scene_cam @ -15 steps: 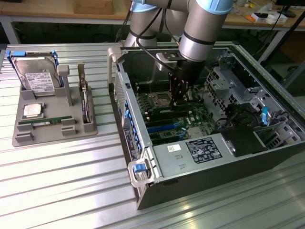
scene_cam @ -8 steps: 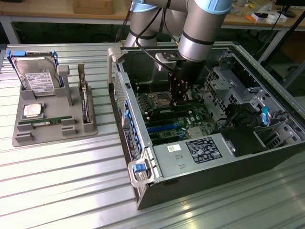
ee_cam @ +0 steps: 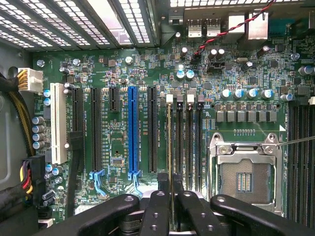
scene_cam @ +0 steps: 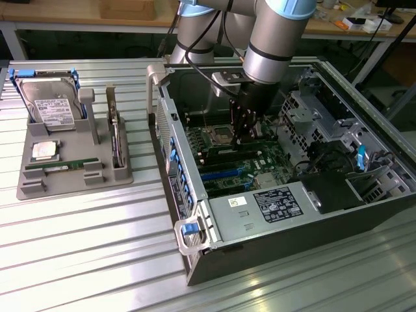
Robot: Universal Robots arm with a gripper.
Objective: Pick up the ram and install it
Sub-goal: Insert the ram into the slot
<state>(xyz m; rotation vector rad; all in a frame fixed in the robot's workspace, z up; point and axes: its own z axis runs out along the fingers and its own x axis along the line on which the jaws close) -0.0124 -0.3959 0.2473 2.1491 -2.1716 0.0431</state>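
In the wrist view the ram [ee_cam: 170, 142] shows edge-on as a thin green-gold strip. It stands upright along a memory slot beside the empty processor socket [ee_cam: 244, 177]. My gripper [ee_cam: 171, 189] is shut on it, with a black finger [ee_cam: 158, 201] on either side of the strip. In the exterior view my gripper [scene_cam: 246, 133] reaches down into the open computer case [scene_cam: 292, 208], over the motherboard's memory slots next to the socket [scene_cam: 218, 135]. Whether the stick is seated in the slot I cannot tell.
A grey parts tray [scene_cam: 78, 182] at the exterior view's left holds a hard drive [scene_cam: 51, 107], a silver processor chip [scene_cam: 44, 151], a bracketed card [scene_cam: 116, 140] and another green stick [scene_cam: 62, 167]. Drive cages and cables [scene_cam: 338, 149] crowd the case beside the gripper. A blue slot [ee_cam: 132, 128] lies nearby.
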